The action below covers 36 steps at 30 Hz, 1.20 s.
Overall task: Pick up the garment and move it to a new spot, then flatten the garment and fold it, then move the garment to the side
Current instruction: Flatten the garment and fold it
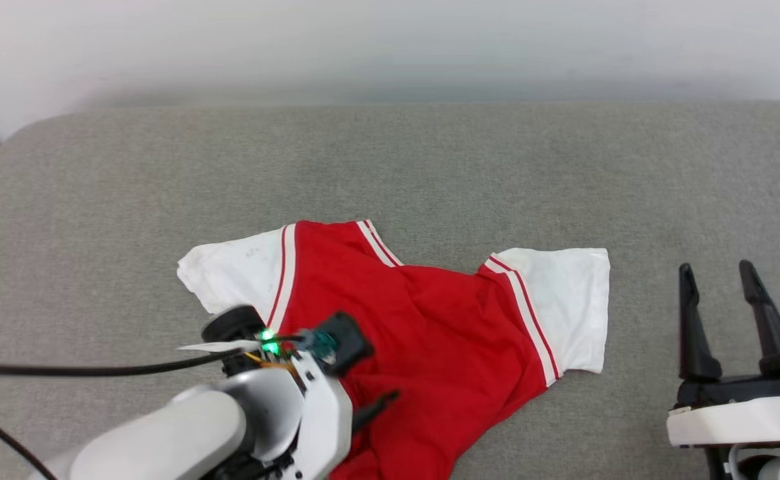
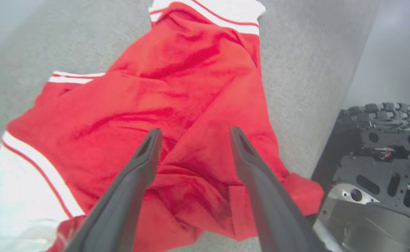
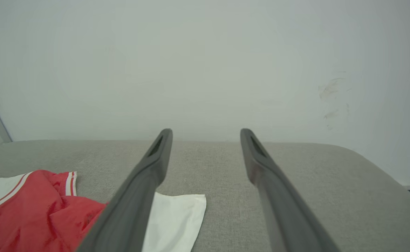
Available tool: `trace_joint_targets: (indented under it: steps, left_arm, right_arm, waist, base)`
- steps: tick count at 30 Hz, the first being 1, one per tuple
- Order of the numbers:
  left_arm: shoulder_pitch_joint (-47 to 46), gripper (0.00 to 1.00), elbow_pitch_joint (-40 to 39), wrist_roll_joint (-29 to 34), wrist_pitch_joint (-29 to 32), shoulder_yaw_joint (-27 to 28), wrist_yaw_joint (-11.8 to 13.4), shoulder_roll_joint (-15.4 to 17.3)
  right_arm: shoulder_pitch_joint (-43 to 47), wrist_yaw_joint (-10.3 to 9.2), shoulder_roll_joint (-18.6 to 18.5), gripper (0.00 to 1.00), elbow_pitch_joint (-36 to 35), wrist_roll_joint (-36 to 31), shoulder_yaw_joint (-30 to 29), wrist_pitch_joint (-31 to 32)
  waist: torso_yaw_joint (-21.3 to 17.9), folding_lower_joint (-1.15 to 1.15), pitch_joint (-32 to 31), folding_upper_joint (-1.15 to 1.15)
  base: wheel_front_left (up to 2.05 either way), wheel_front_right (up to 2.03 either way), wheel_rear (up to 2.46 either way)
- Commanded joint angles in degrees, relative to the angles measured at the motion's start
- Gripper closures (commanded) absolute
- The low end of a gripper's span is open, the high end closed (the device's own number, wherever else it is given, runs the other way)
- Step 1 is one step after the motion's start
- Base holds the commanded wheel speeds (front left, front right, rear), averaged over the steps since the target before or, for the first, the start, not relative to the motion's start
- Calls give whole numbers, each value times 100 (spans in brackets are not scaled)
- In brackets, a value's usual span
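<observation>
The garment [image 1: 443, 320] lies crumpled on the grey cushion [image 1: 430, 167], red side up, with white flaps showing at its left and right ends and white-and-red striped trim. My left gripper [image 1: 363, 407] hangs over the garment's near left part, slanting down to the right. In the left wrist view the left gripper [image 2: 195, 131] stands open just above wrinkled red cloth of the garment [image 2: 177, 70], with nothing between its fingers. My right gripper [image 1: 715, 267] stands open at the lower right, apart from the garment. The right gripper [image 3: 206, 131] points at the wall, the garment [image 3: 33, 210] at its lower left.
A white wall [image 1: 390, 40] rises behind the cushion. A black cable [image 1: 63, 368] runs in from the left to my left wrist. In the left wrist view, my dark base [image 2: 376, 168] sits beyond the cushion's near edge, where the garment's hem hangs.
</observation>
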Motion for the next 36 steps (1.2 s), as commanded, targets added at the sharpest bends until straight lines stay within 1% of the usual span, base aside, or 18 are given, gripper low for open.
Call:
trace_joint_targets:
  steps: [1,4,7,9,13,15,17,20,22,25,28,30,32,34,36]
  left_arm:
    - [11,0,-111,71,-241,135,163,57]
    - [159,0,-254,311,-821,417,607,152]
    - [371,0,-298,438,-1464,705,1095,77]
    - [503,0,-221,609,-1875,823,1381,42]
    - [849,0,-21,825,-2775,1165,2116,-110]
    - [1030,0,84,907,-3197,1338,2448,-164]
    - [1216,0,189,962,-3482,1539,2780,-208]
    - [1532,0,217,1028,-3693,1912,3211,-322]
    - [1740,0,166,1131,-3730,2181,3406,-419]
    - [2078,0,-62,1477,-3740,2702,3641,-635]
    - [2393,0,-239,1906,-3742,3182,3705,-875]
    - [2609,0,-320,2147,-3741,3429,3678,-1080]
    - [2766,0,-362,2388,-3738,3647,3611,-1247]
    - [2846,0,-411,2565,-3738,3857,3526,-1467]
    - [2931,0,-418,2724,-3738,4057,3419,-1641]
  right_arm:
    - [-73,-2,-39,0,-59,-57,-77,-11]
    - [-259,-2,-225,0,-132,-153,-181,-11]
    - [-446,-2,-485,0,-155,-222,-215,-10]
    - [-601,-2,-732,0,-79,-232,-200,-11]
    - [-997,-2,-1319,0,129,-185,33,127]
    - [-1219,-2,-1663,0,171,-87,273,415]
    - [-1439,-3,-2041,0,188,90,560,858]
    - [-1798,-2,-2557,0,231,572,1055,1730]
    - [-2053,-3,-2917,0,275,979,1384,2416]
    - [-2408,-2,-3424,0,358,1608,1973,3580]
    - [-2732,-3,-3885,0,473,2212,2605,4731]
    - [-2933,-3,-4060,0,582,2747,2922,5491]
    - [-3140,-3,-4164,0,720,3242,3102,6139]
    - [-3317,-3,-4277,0,885,3513,3259,6642]
    - [-3478,-2,-4207,0,1107,3771,3292,7012]
  waist:
    - [101,1,-92,0]
    - [203,1,-153,0]
    - [313,1,-173,0]
    - [374,1,-186,0]
    - [462,1,-183,0]
    - [492,1,-171,0]
    - [511,1,-144,0]
    - [540,1,-78,0]
    - [557,1,-11,0]
    - [596,1,108,0]
    - [635,1,237,0]
    - [676,1,332,0]
    - [724,1,441,0]
    - [788,1,569,0]
    - [843,1,708,0]
  base:
    - [0,0,0]
    - [0,0,0]
    - [0,0,0]
    - [0,0,0]
    - [0,0,0]
    - [0,0,0]
    - [0,0,0]
    - [0,0,0]
    - [0,0,0]
    - [0,0,0]
    - [0,0,0]
    - [0,0,0]
    - [0,0,0]
    - [0,0,0]
    - [0,0,0]
